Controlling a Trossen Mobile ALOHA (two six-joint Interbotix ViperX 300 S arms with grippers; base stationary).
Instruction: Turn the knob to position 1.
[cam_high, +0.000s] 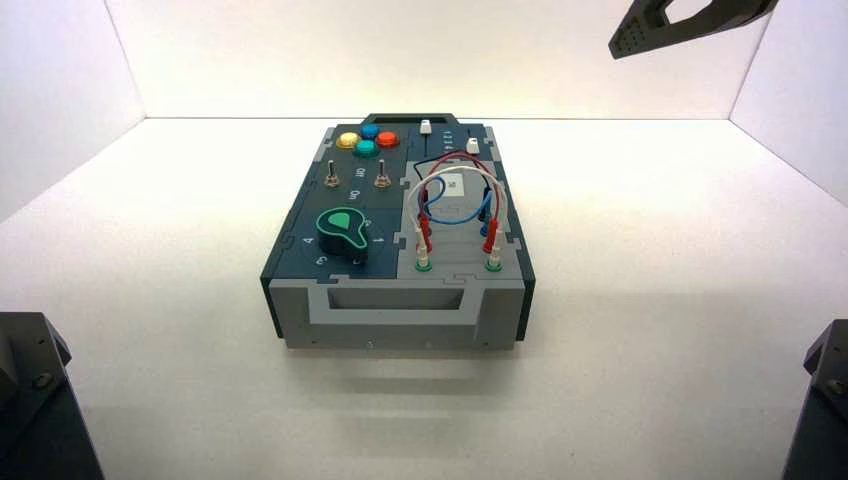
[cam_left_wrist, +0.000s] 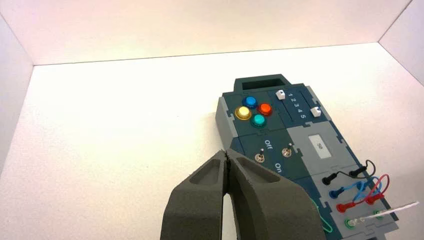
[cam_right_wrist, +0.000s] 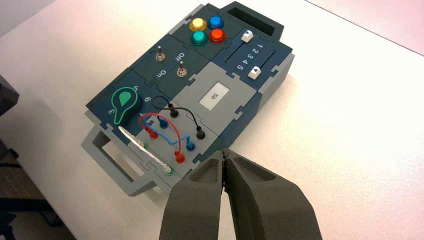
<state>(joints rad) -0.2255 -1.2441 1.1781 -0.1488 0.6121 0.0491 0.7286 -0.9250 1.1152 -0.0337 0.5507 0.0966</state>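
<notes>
Both my left gripper (cam_left_wrist: 227, 156) and right gripper (cam_right_wrist: 225, 155) are pressed together, away from the box. The knob (cam_high: 342, 232) looks rigid; I'd pinch its teardrop flanks.

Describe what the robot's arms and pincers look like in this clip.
Both pincers, the left pincer and the right pincer, have two thick matte dark-grey fingers, wedge-shaped and tapering to narrow tips, with recessed hollows along their inner faces. In the high view, dark blocky arm parts sit at the lower corners, each with a screw head. No cables, lettering or markings show on them.
</notes>
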